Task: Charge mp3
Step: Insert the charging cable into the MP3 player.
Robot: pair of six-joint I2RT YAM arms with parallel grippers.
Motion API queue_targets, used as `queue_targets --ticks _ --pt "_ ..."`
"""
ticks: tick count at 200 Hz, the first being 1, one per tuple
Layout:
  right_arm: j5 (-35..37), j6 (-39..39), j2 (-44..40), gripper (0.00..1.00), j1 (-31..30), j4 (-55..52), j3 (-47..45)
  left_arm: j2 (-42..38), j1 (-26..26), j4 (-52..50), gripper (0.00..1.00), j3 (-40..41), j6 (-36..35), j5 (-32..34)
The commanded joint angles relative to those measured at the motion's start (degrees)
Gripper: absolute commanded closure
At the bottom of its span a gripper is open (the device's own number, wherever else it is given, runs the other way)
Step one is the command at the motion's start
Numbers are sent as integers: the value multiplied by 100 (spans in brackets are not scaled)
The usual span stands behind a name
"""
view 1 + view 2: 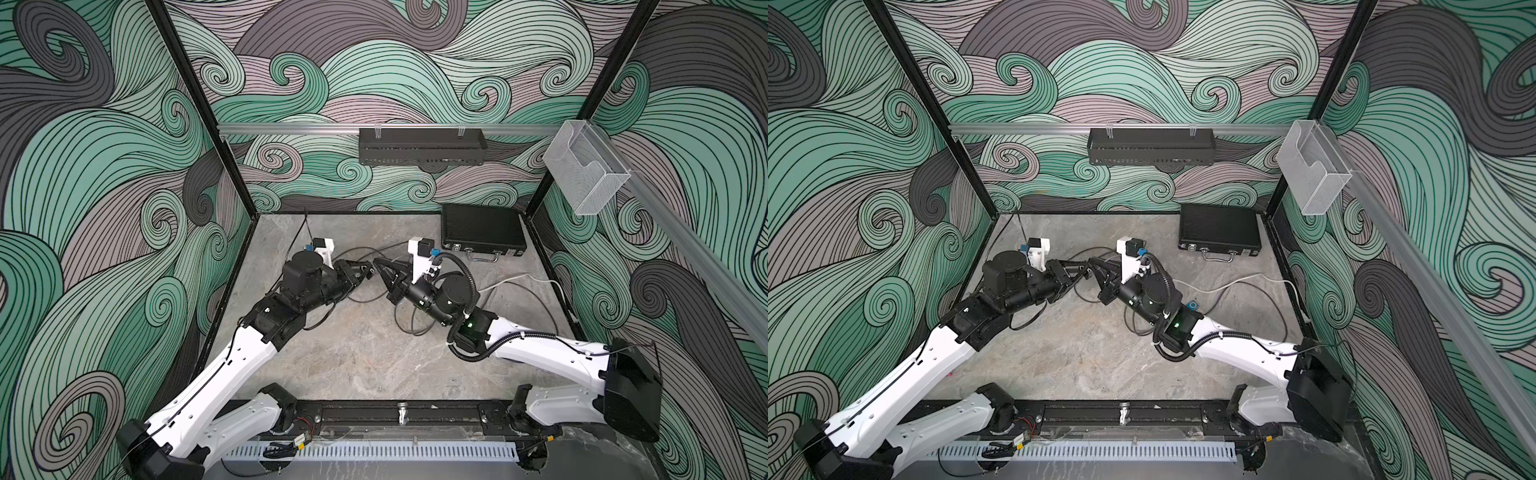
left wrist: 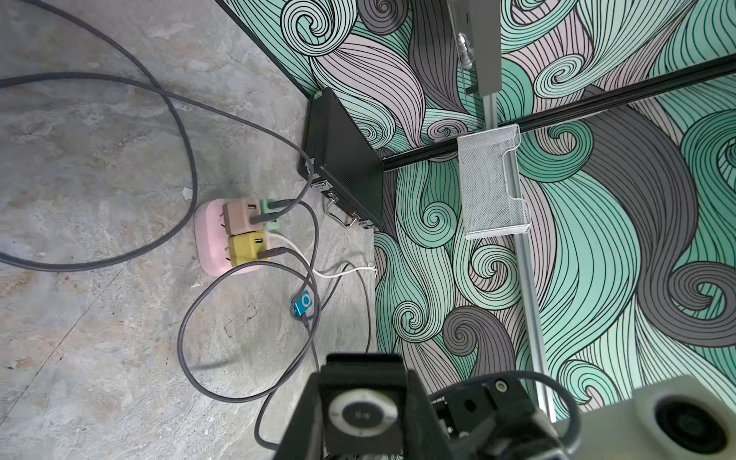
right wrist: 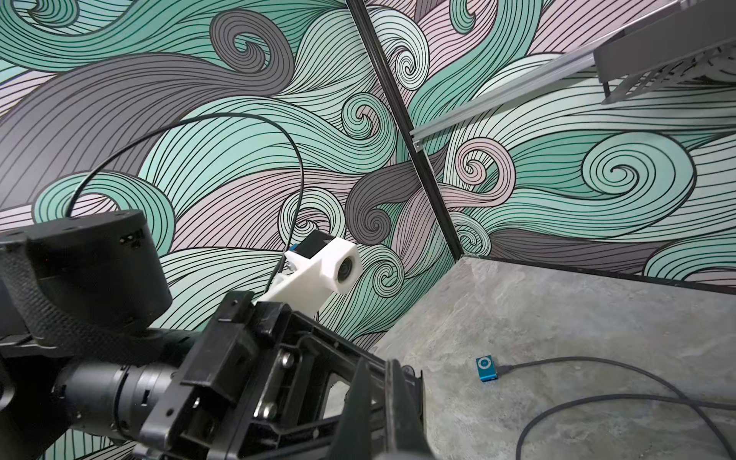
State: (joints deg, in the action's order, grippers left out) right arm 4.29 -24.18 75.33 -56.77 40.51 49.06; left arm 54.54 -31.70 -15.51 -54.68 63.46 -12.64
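Left gripper (image 1: 368, 269): jaws part-open, clamped on 1 black mp3 (image 2: 363, 414), held above mid-counter (image 1: 365, 365), nearer the back edge than the front. Right gripper (image 1: 379, 266): tip to tip with the left, jaws closed; anything pinched between them not resolvable. 1 blue mp3 (image 3: 486, 368), cabled, lies between these jaws and the back edge. Toward the right edge: 1 pink power strip (image 2: 209, 239) carrying 3 chargers, brown charger (image 2: 239, 217), green charger (image 2: 271, 207), yellow charger (image 2: 245, 249), each taking 1 of the grey cables (image 2: 273, 252). A second blue mp3 (image 2: 303, 303), also cabled, lies in front of the strip. 1 black case (image 1: 482, 228) in the back right corner.
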Motion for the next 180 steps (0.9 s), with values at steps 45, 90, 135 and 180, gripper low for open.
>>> queue_targets --ticks 45,90,135,180 --pt "166 432 -117 100 -13 -196 217 65 -110 -500 99 -439 -490 -111" --pt "168 500 -64 100 -14 -193 202 56 -134 -587 99 -535 -571 -159" --pt "102 485 24 100 -14 -241 226 91 -143 -605 99 -562 -572 -168" --pt "95 520 57 100 -16 -291 216 39 -143 -598 99 -562 -546 -116"
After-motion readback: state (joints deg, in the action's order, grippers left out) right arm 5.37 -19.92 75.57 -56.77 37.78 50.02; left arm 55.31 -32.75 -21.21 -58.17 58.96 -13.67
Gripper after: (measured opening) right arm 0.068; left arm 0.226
